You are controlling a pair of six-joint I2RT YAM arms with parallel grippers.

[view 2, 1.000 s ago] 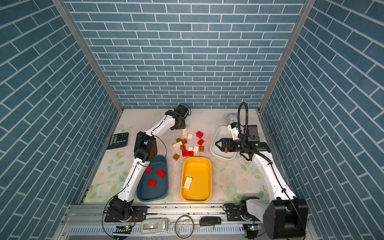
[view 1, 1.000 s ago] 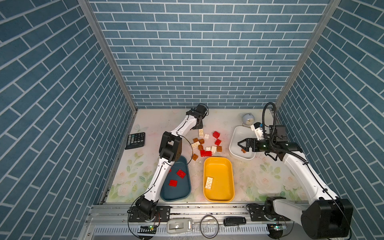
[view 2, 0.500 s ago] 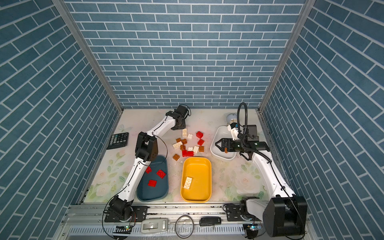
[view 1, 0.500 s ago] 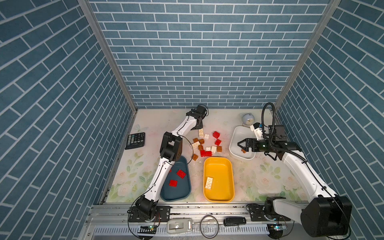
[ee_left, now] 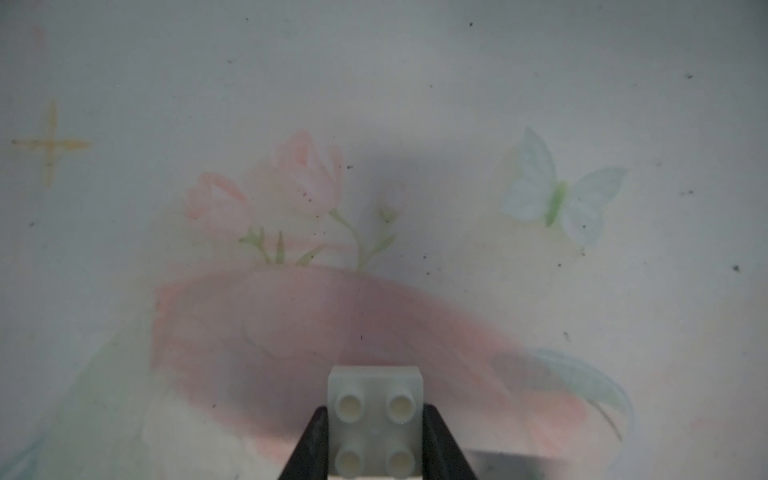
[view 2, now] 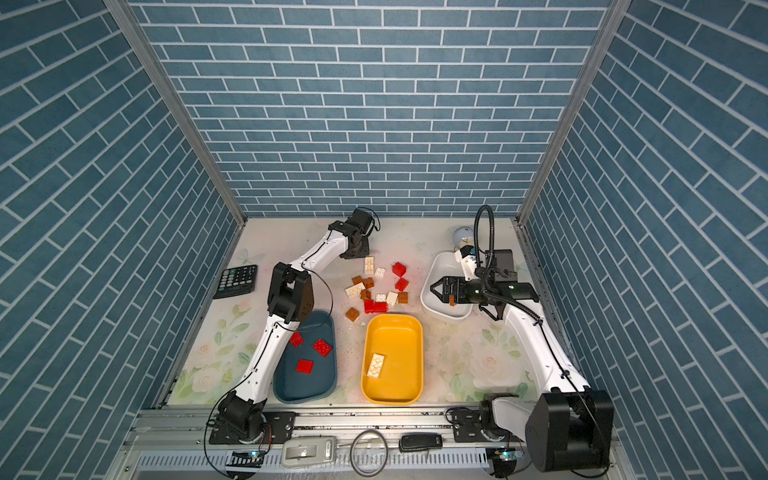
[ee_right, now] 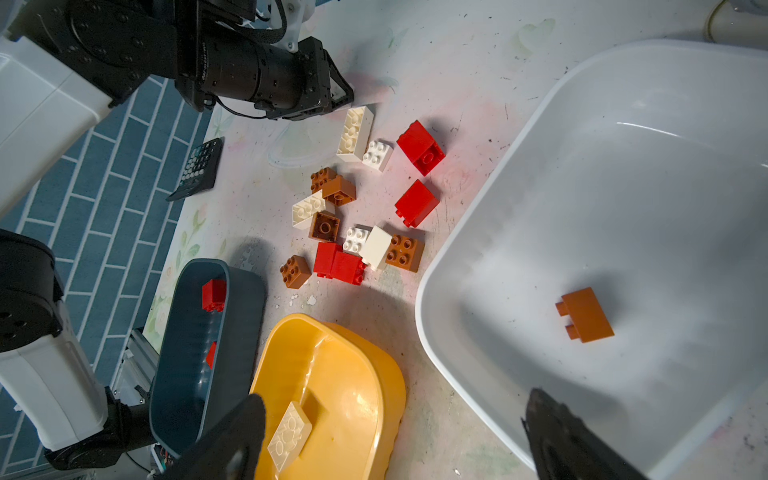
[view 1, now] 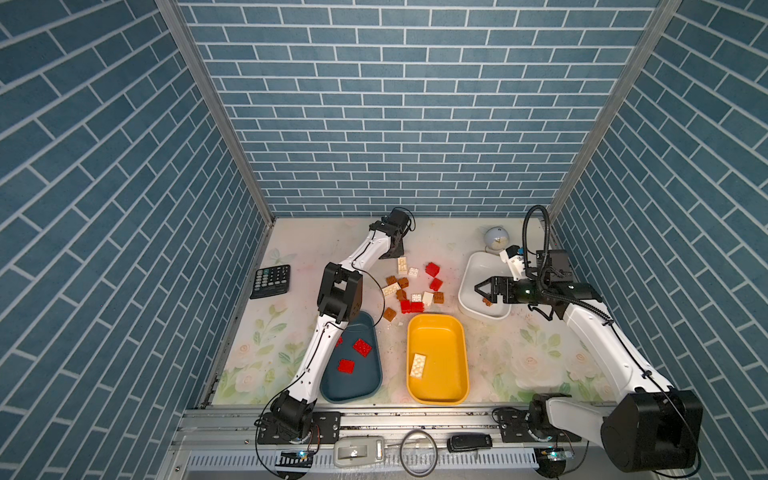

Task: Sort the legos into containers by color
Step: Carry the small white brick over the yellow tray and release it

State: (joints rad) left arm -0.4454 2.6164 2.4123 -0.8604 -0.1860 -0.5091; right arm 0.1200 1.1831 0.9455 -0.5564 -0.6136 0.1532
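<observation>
Legos (view 1: 417, 297) on floral mat (view 1: 519, 353) — blue-brick walls (view 1: 395, 124).

We see both top views bright and sharp, the walls (view 1: 83, 208) bowed at the edges. In the left wrist view, the counter (ee_left: 415, 83) around the cream brick (ee_left: 376, 411) looks hazy and softly shadowed.

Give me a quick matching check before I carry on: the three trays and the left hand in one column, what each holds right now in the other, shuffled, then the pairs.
Column one
1. dark teal tray
2. yellow tray
3. white tray
4. left hand

Column two
A. one brown brick lies in it
B. shut on a cream four-stud brick
C. red bricks lie in it
D. one cream oblong brick lies in it

Pairs: 1-C, 2-D, 3-A, 4-B
</observation>
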